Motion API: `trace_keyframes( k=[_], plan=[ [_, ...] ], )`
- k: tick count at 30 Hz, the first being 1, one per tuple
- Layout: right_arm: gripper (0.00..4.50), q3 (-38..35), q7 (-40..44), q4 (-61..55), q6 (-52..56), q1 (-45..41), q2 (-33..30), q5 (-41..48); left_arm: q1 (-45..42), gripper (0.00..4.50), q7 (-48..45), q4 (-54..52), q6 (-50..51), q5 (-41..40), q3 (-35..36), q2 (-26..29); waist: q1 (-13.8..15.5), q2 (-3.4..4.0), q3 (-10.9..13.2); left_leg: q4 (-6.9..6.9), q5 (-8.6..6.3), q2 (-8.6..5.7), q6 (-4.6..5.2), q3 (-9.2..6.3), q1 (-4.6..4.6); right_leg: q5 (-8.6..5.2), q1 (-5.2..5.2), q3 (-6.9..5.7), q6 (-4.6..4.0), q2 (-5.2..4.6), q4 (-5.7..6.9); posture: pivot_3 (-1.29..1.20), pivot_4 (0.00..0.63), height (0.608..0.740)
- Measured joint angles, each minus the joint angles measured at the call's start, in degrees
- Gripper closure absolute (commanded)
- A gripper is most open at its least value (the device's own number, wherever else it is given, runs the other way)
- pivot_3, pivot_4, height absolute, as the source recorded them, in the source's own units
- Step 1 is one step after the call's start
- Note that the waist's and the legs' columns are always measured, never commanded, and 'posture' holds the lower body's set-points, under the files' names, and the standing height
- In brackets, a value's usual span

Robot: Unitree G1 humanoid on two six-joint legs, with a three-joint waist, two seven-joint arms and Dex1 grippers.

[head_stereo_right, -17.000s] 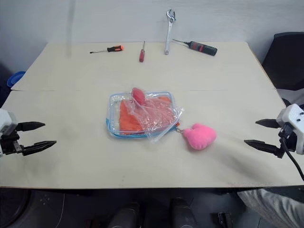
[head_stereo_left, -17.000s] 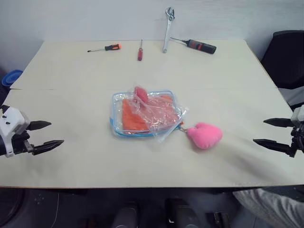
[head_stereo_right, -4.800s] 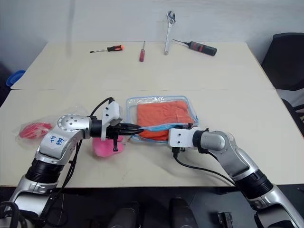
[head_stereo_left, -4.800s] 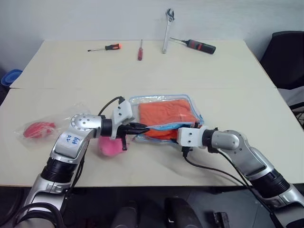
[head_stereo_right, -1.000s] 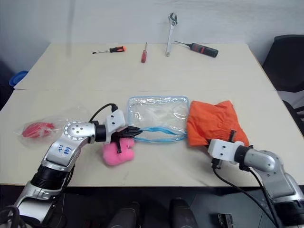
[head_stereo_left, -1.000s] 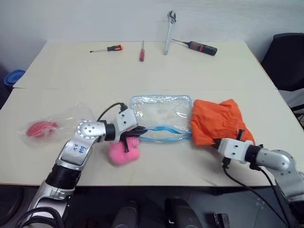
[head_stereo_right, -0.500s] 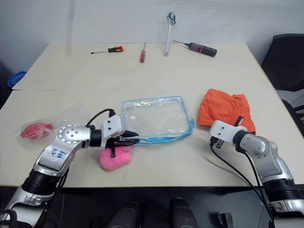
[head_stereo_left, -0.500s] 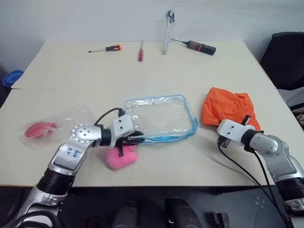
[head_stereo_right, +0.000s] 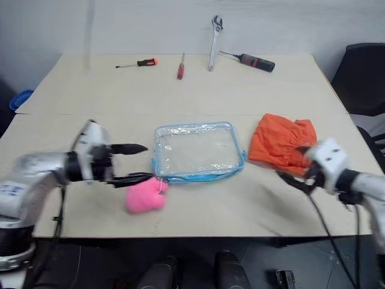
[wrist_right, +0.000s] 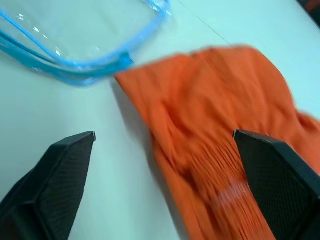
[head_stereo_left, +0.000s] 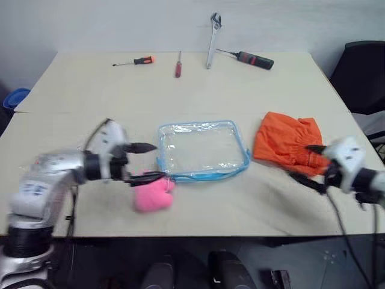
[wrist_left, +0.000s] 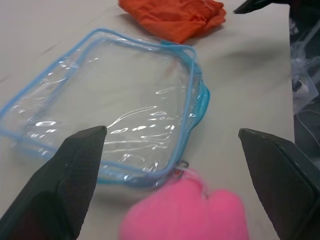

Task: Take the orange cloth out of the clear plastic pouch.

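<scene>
The clear plastic pouch lies flat and empty mid-table, a rounded rectangle of glossy film edged in light-blue trim. The orange cloth sits just off the pouch's right corner, out on the tabletop, a soft crumpled heap with a gathered hem. The left wrist view adds what the head views miss: wrinkled highlights across the film and the small link joining the pouch's corner to the pink plush heart, which rests against the pouch's near left corner. The right wrist view shows the cloth's ruffled, elasticated band close up. The left gripper hovers beside the pouch's left edge, black fingers spread wide and empty; the right gripper hangs at the cloth's near right side, fingers likewise parted, gripping nothing. Beyond the pouch lie two screwdrivers, a wrench and a black-handled tool.
</scene>
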Motion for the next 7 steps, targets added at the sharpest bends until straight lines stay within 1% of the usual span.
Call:
trace_keyframes(
  k=[2, 4, 7],
  plan=[
    [0.06, -5.28, 3.54, 0.7, 2.49, 6.07, -1.21, 1.17, 5.75, 0.0, -3.46, 0.76, -0.46, -0.56, 4.55, 3.86, 0.0, 0.0, 0.0, -0.17, 0.01, 0.0, 0.01, 0.03, 0.02, -0.01, -0.01, 0.01, -0.02, -0.01, -0.1, 0.0, 0.15, 0.74],
    [0.06, -10.24, 7.23, 2.35, 4.74, 11.0, -1.52, 2.07, 10.93, 0.0, -6.5, 3.76, -1.55, -0.12, 8.62, 6.94, -0.01, 0.0, 0.0, -0.4, 0.06, -0.01, 0.02, 0.04, 0.18, -0.01, 0.1, 0.02, -0.03, -0.02, -0.25, 0.0, 0.15, 0.74],
    [0.06, -14.88, 9.29, 3.76, 6.33, 12.79, -1.52, 3.49, 14.02, 0.0, -8.06, 7.79, -4.87, 1.42, 11.27, 8.39, -0.13, 0.02, 0.02, -0.63, 0.06, -0.01, 0.03, 0.09, 0.59, -0.03, 0.45, 0.05, -0.06, -0.06, -0.34, 0.0, 0.15, 0.74]
  ],
)
